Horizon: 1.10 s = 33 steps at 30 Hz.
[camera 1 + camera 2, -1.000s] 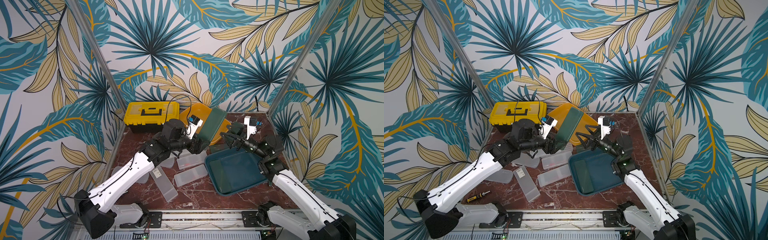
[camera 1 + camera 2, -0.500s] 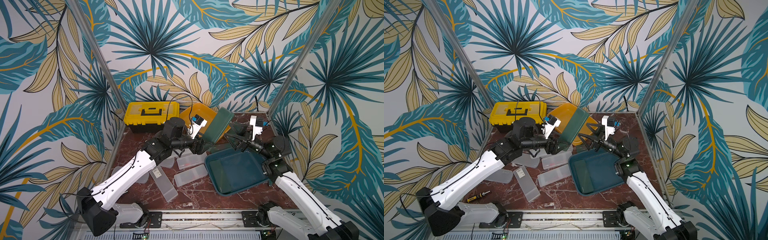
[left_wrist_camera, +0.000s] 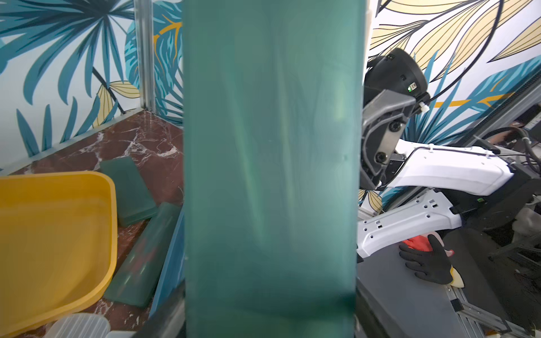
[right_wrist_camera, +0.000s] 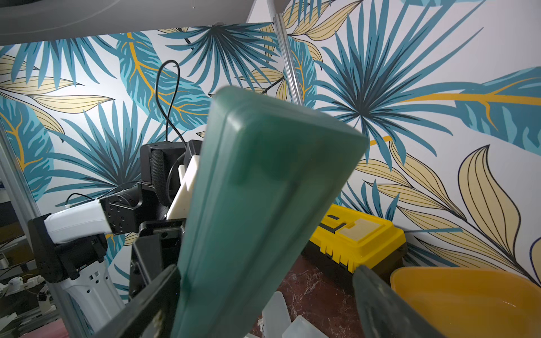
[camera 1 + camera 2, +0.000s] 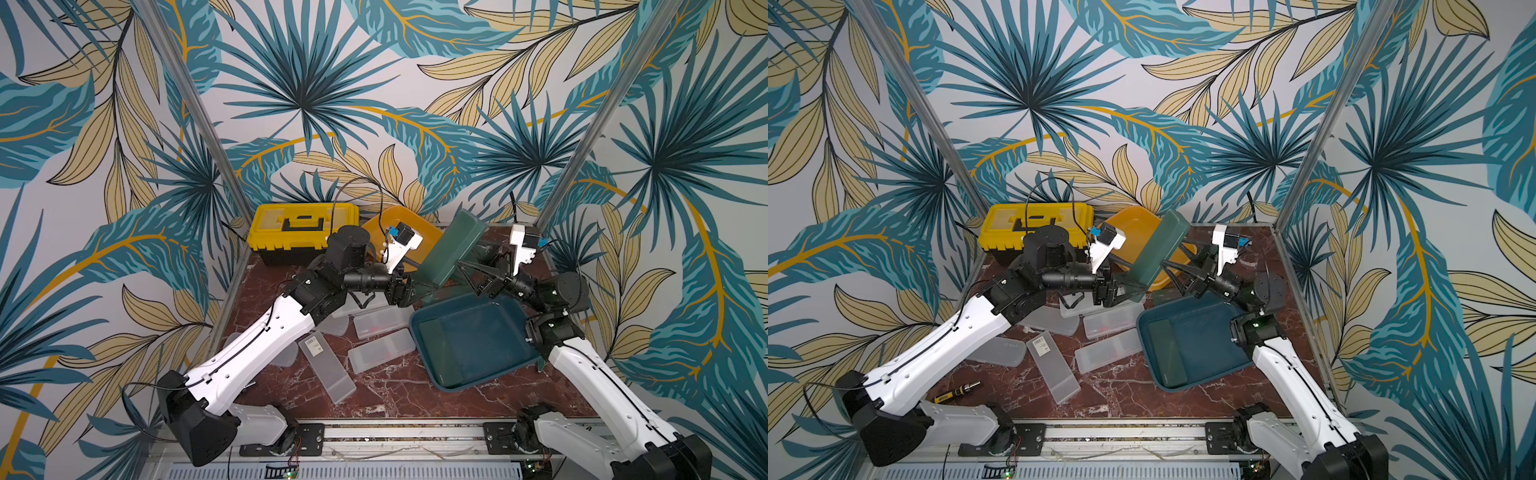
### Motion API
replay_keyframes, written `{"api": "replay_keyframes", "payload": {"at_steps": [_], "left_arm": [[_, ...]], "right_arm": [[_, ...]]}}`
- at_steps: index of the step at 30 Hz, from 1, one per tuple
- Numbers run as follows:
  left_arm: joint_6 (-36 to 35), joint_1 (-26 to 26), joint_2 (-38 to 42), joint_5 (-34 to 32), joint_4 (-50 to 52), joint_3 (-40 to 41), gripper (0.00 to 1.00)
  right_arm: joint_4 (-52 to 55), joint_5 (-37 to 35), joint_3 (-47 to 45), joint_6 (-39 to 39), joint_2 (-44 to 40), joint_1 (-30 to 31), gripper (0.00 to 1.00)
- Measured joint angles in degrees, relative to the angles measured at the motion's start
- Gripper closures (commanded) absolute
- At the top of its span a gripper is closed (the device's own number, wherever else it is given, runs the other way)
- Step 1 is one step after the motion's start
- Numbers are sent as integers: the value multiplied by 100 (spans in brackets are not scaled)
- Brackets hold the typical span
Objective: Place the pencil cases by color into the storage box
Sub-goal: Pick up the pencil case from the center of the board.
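Note:
My left gripper is shut on the lower end of a dark green pencil case, which it holds tilted up off the table; the case fills the left wrist view. My right gripper stands open beside it. In the right wrist view the green case rises between its fingers, close against one finger and apart from the other. The teal storage box lies below with one green case in it. Frosted white cases lie on the table, one with a barcode sticker.
A yellow tub leans at the back beside a yellow toolbox. Two more green cases lie between the tub and the teal box. A screwdriver lies near the left arm's base. Metal posts mark the back corners.
The left gripper has carried the green case to the right and tilted it further. The right arm has shifted a little to the right, its jaws still open beside the case.

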State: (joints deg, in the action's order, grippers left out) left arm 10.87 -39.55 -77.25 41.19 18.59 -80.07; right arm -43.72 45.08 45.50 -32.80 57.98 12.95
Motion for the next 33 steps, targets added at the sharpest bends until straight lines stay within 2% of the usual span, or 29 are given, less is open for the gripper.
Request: {"api": "replay_keyframes", "payload": {"at_steps": [9,23,33], "left_arm": [[2,13,-251,490,-319,-87,42],[70,317,-332,925,-614,-107,42],[157,520,-776,1327,-968,-400,43]], "right_arm": [[-553,216,219,-428,289,-22,8],[-1963,579,713,-1401,1276,-22,11],[-2210,579,999,-1567,1637,-44,15]]}}
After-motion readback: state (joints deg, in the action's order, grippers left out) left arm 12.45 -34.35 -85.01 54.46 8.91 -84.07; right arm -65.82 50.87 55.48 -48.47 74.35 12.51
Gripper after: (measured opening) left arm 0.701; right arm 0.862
